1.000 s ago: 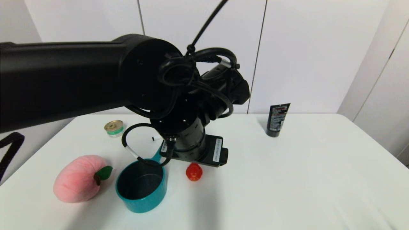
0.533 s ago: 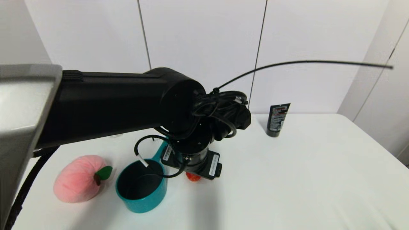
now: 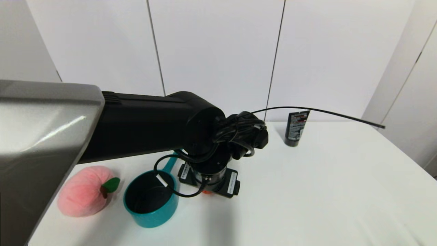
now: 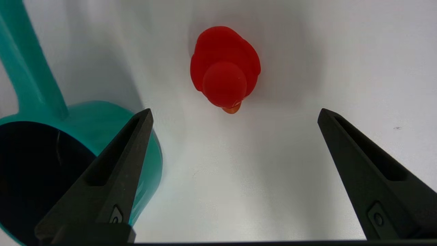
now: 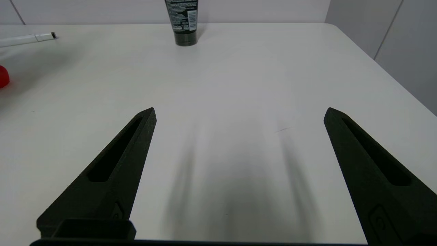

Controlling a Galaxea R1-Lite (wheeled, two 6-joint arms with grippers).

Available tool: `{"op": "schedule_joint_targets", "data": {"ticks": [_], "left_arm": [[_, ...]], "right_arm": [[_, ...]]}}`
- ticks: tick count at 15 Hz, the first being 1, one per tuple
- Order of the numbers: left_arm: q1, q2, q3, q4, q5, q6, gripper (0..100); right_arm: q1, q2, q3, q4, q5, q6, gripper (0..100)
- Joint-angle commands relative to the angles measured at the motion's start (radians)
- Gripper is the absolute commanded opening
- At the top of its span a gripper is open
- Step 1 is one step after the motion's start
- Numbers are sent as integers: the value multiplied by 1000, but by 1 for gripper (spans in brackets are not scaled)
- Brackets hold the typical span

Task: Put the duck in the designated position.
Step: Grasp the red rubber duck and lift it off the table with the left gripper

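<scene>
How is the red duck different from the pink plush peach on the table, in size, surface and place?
Size: the duck is far smaller than the peach. Surface: the duck is smooth red with an orange beak; the peach is soft pink plush with a green leaf. Place: the duck sits under the open left gripper, on one side of the teal pot; the peach lies on its other side. Both rest on the white table.

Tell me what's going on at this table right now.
The robot's left arm reaches over the white table, its left claw open and pointing down just above the small red duck. The duck stands on the tabletop beside the teal pot, not yet gripped. The right claw hangs open and idle over bare table to the duck's right.
</scene>
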Motion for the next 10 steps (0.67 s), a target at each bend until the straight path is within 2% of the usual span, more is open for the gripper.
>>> {"op": "schedule_joint_targets", "data": {"ticks": [1, 10], "left_arm": [[16, 4, 4, -13, -15, -3, 100], [53, 38, 5, -30, -17, -5, 100]], "right_arm": [[0, 1, 0, 0, 1, 0, 100], [0, 1, 0, 0, 1, 0, 100]]}}
